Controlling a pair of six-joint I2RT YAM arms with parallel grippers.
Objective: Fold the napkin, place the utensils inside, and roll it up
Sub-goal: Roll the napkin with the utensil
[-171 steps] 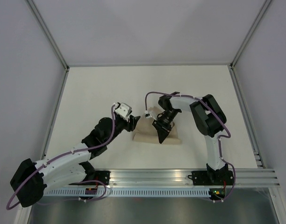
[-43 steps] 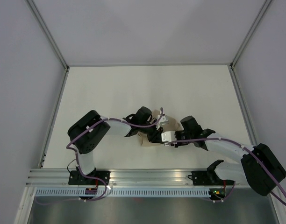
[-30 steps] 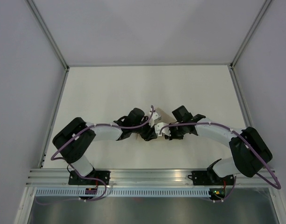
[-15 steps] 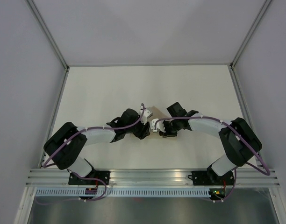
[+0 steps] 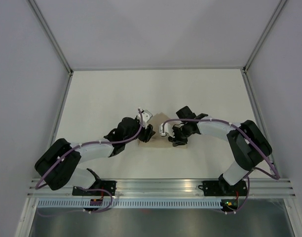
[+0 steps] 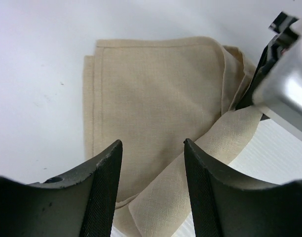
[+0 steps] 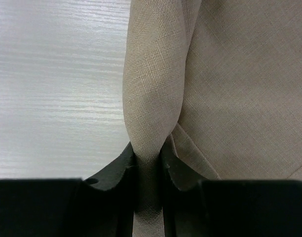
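Note:
The beige napkin [image 5: 159, 122] lies folded on the white table between my two grippers. My right gripper [image 5: 173, 136] is shut on a bunched fold of the napkin [image 7: 240, 89], pinched between its jaws [image 7: 148, 153]. My left gripper [image 5: 148, 134] is open just above the napkin's left part. In the left wrist view its fingers [image 6: 152, 143] straddle a loose strip of the cloth [image 6: 156, 89] without touching it. The fork is not in view in any frame.
The right arm's wrist housing [image 6: 284, 84] is close to the left gripper, at the right edge of the left wrist view. The metal frame rail [image 5: 161, 186] runs along the near table edge. Grey walls enclose the table.
Over the last second the left arm swung its elbow outward. The right gripper drew slightly right, still holding the fold. More of the napkin shows between the grippers.

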